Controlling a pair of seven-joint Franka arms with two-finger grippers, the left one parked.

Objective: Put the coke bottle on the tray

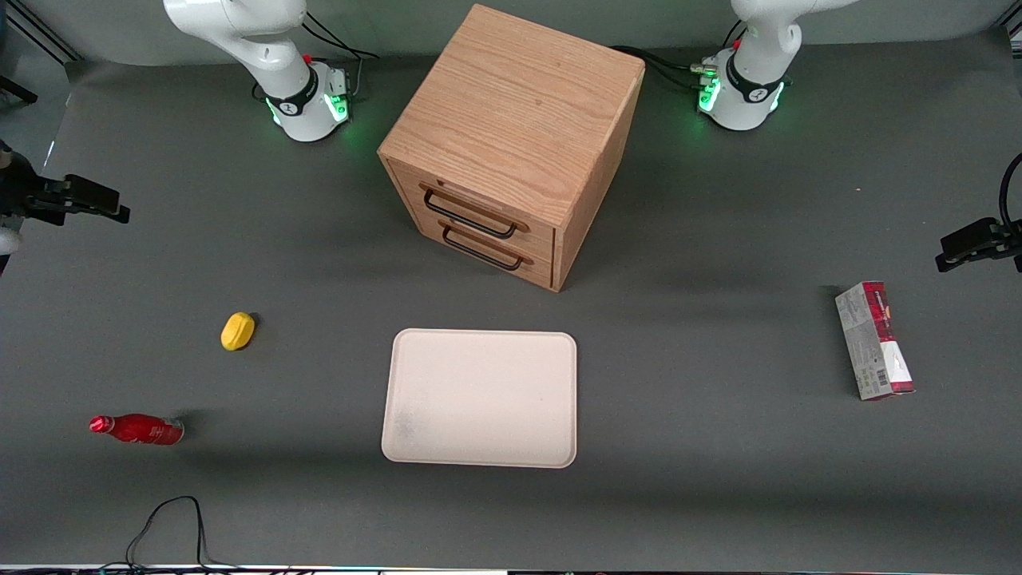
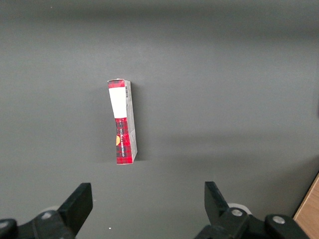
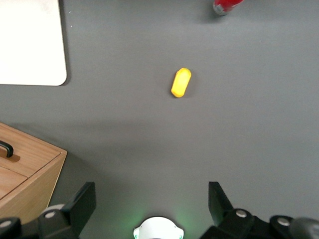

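The coke bottle (image 1: 137,429), small, glossy red with a red cap, lies on its side on the grey table toward the working arm's end, near the front. Only its end shows in the right wrist view (image 3: 227,6). The cream tray (image 1: 479,334) lies flat and bare at the table's middle, in front of the drawer cabinet; one corner shows in the right wrist view (image 3: 30,45). My right gripper (image 1: 96,204) hangs high over the working arm's end of the table, farther from the front camera than the bottle. It is open and empty (image 3: 152,204).
A small yellow object (image 1: 238,331) (image 3: 181,82) lies between the gripper and the bottle. A wooden two-drawer cabinet (image 1: 511,144) (image 3: 25,174) stands mid-table. A red-and-white carton (image 1: 874,339) (image 2: 122,122) lies toward the parked arm's end. A black cable (image 1: 168,527) loops at the front edge.
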